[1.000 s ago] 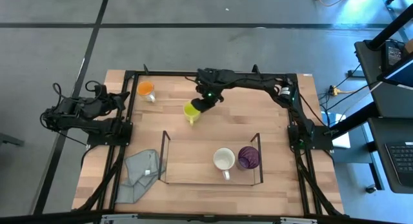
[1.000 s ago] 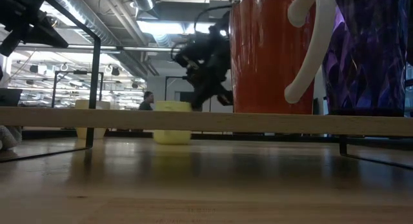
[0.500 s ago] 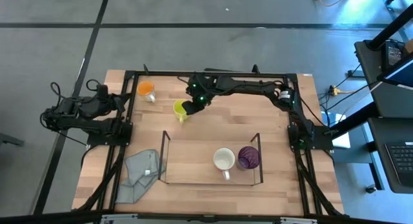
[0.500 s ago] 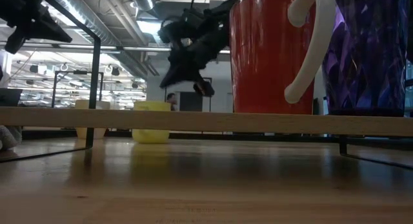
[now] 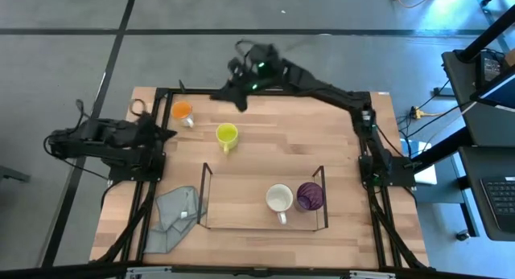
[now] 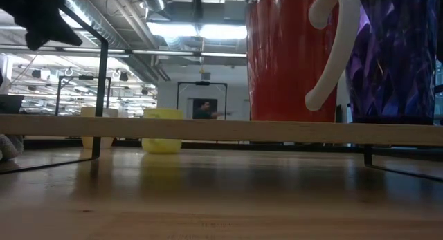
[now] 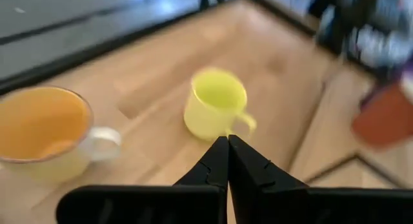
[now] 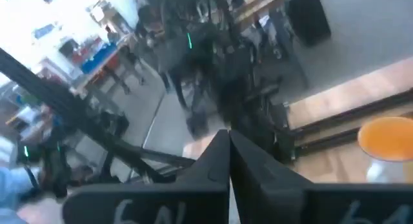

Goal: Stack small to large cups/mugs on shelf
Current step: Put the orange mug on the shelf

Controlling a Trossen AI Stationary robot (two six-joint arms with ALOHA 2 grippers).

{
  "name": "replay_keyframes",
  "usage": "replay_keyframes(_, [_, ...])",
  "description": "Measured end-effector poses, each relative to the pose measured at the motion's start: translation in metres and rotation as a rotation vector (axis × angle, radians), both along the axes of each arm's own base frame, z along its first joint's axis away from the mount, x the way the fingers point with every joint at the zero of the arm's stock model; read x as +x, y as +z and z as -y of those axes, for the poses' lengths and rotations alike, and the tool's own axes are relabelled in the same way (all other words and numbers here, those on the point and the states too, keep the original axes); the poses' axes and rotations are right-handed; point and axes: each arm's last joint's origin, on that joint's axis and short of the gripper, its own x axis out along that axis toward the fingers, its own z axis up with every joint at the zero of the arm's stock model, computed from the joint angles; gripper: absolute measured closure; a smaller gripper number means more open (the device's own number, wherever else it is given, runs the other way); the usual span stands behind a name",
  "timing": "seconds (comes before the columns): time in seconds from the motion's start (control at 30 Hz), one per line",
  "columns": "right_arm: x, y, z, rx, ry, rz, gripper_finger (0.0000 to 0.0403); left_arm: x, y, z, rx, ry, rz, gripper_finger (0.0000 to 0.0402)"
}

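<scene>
Sitting free, yellow mug (image 5: 227, 135) well apart from both arms' closed fingers (image 7: 227, 161).

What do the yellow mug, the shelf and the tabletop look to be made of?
The small yellow mug with a handle looks like glazed ceramic or smooth plastic; its even, slightly shiny surface leaves it open. The long low shelf seems wood and metal: a pale board held up by thin dark open frames. The pale wooden tabletop shows plank seams and grain, with a soft sheen.
</scene>
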Motion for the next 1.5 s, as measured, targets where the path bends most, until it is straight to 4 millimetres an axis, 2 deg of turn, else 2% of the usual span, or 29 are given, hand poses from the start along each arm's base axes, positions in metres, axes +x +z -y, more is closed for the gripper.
replay_keyframes(0.1, [-0.016,0.020,0.010,0.031,-0.051,0.054,0.0397,0.019,-0.002,0.004,-0.022,-0.093,-0.109,0.0402])
replay_keyframes(0.17, [-0.024,0.029,0.014,0.031,-0.067,0.071,0.0397,0.034,-0.003,0.004,-0.066,-0.092,-0.141,0.0402])
replay_keyframes(0.23, [-0.031,0.035,0.016,0.022,-0.076,0.083,0.0395,0.050,0.007,0.002,-0.084,-0.043,-0.026,0.0402])
replay_keyframes(0.3, [-0.034,0.040,0.016,0.021,-0.077,0.094,0.0394,0.057,0.029,-0.003,-0.033,-0.010,0.162,0.0401])
replay_keyframes(0.37, [-0.034,0.040,0.015,0.023,-0.074,0.095,0.0394,0.057,0.058,-0.009,0.073,0.043,0.360,0.0401])
replay_keyframes(0.43, [-0.033,0.039,0.014,0.025,-0.071,0.091,0.0394,0.049,0.080,-0.015,0.185,0.131,0.457,0.0401])
replay_keyframes(0.53, [-0.032,0.039,0.010,0.024,-0.064,0.091,0.0394,0.036,0.096,-0.024,0.298,0.271,0.395,0.0401])
replay_keyframes(0.63, [-0.030,0.039,0.006,0.022,-0.052,0.091,0.0394,0.038,0.091,-0.038,0.281,0.347,0.241,0.0401])
replay_keyframes(0.7, [-0.031,0.040,0.006,0.020,-0.050,0.095,0.0394,0.050,0.095,-0.051,0.293,0.271,0.267,0.0401])
replay_keyframes(0.77, [-0.031,0.040,0.007,0.020,-0.054,0.096,0.0394,0.062,0.114,-0.060,0.352,0.069,0.466,0.0401])
replay_keyframes(0.83, [-0.031,0.040,0.008,0.023,-0.060,0.095,0.0394,0.069,0.134,-0.074,0.368,0.048,0.589,0.0401])
replay_keyframes(0.87, [-0.031,0.040,0.007,0.024,-0.058,0.095,0.0394,0.072,0.140,-0.082,0.371,0.076,0.586,0.0401])
replay_keyframes(0.93, [-0.030,0.040,0.006,0.025,-0.054,0.096,0.0394,0.080,0.139,-0.107,0.352,0.157,0.486,0.0401])
replay_keyframes(1.0, [-0.030,0.039,0.005,0.031,-0.050,0.092,0.0394,0.079,0.145,-0.130,0.355,0.217,0.376,0.0401])
replay_keyframes(1.1, [-0.030,0.039,0.005,0.035,-0.051,0.086,0.0394,0.055,0.168,-0.159,0.398,0.352,0.172,0.0401])
replay_keyframes(1.13, [-0.031,0.039,0.005,0.039,-0.052,0.081,0.0394,0.047,0.169,-0.170,0.358,0.376,0.084,0.0401])
replay_keyframes(1.23, [-0.031,0.037,0.006,0.053,-0.056,0.058,0.0394,0.025,0.154,-0.201,0.179,0.400,-0.134,0.0401])
replay_keyframes(1.3, [-0.032,0.035,0.007,0.052,-0.059,0.041,0.0394,0.023,0.148,-0.208,0.160,0.454,-0.297,0.0401])
replay_keyframes(1.37, [-0.033,0.034,0.009,0.044,-0.061,0.029,0.0394,0.028,0.149,-0.212,0.160,0.453,-0.302,0.0401])
replay_keyframes(1.5, [-0.034,0.033,0.012,0.043,-0.068,0.022,0.0394,0.027,0.123,-0.219,-0.007,0.447,-0.351,0.0401])
